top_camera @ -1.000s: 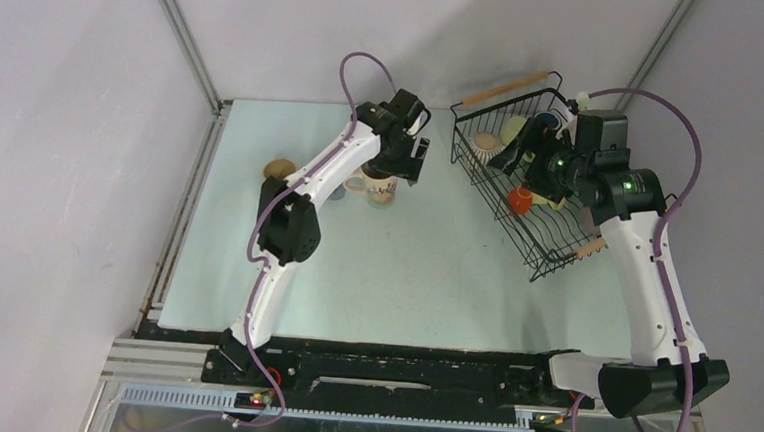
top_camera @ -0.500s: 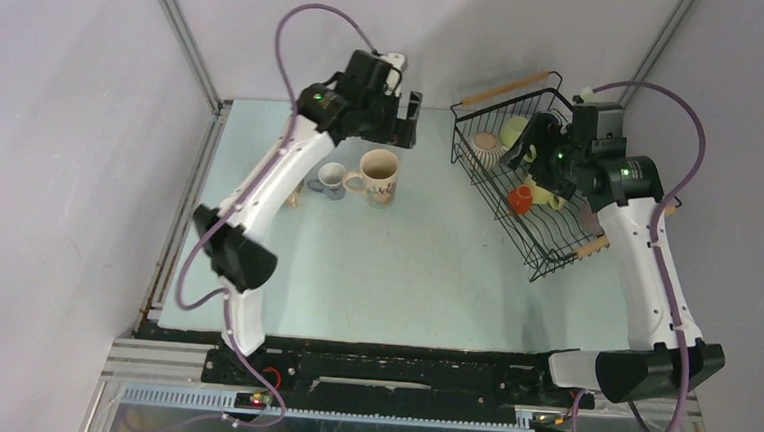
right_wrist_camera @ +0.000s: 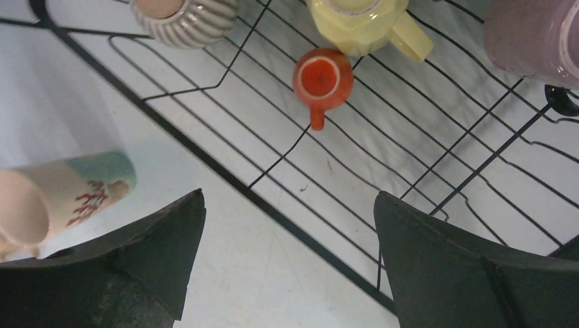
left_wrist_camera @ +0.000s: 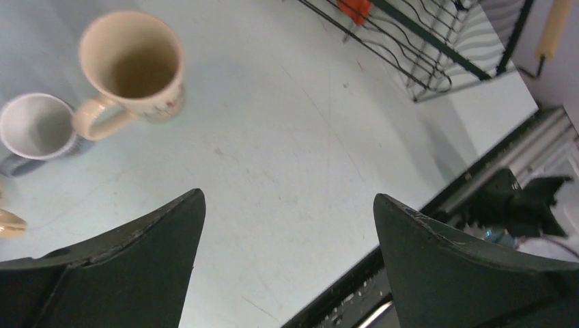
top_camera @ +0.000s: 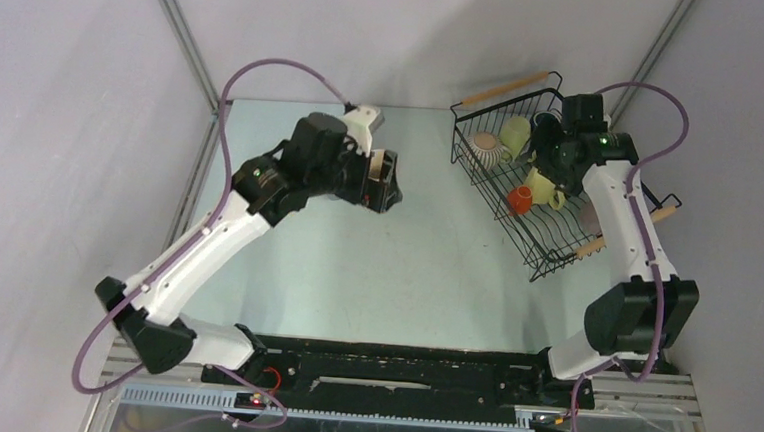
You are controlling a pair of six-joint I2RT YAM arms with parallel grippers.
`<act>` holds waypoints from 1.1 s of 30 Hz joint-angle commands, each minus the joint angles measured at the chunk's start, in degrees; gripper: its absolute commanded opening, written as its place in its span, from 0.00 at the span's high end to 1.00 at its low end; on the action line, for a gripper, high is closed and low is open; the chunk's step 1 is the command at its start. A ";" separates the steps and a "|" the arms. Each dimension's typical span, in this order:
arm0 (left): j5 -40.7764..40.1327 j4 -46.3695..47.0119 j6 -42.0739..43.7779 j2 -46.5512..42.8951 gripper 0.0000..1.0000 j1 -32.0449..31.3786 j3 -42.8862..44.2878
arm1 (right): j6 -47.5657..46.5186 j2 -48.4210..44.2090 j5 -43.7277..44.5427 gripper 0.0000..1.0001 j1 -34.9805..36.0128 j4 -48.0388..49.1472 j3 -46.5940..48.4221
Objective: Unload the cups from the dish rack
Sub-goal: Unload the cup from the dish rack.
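Left claw (left_wrist_camera: 288, 198) withdrawn from floral mug (left_wrist_camera: 133, 61), jaws spread, nothing held. Right claw (right_wrist_camera: 287, 198) lowered over dish rack (top_camera: 506, 87), spread, empty. Yellow cup (right_wrist_camera: 355, 24) judged likely next.

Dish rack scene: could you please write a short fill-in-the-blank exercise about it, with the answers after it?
1. The ribbed cup stands ___ the rack.
2. The mug and the white cup stand on the table, ___ the rack.
3. The left gripper is open and holds ___.
4. The right gripper is ___.
Missing words: inside; outside; nothing; open.
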 commanded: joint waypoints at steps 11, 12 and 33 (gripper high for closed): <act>5.55 6.09 -1.69 -17.27 0.00 -4.98 -15.85 | 1.01 14.61 6.35 0.08 -1.06 9.15 5.49; 5.63 6.02 -1.72 -17.79 0.00 -5.16 -16.35 | 0.97 15.67 6.72 0.08 -1.07 9.61 5.58; 5.16 4.54 -2.32 -21.02 0.00 -6.08 -19.20 | 0.33 27.17 10.99 0.27 -0.21 15.24 3.58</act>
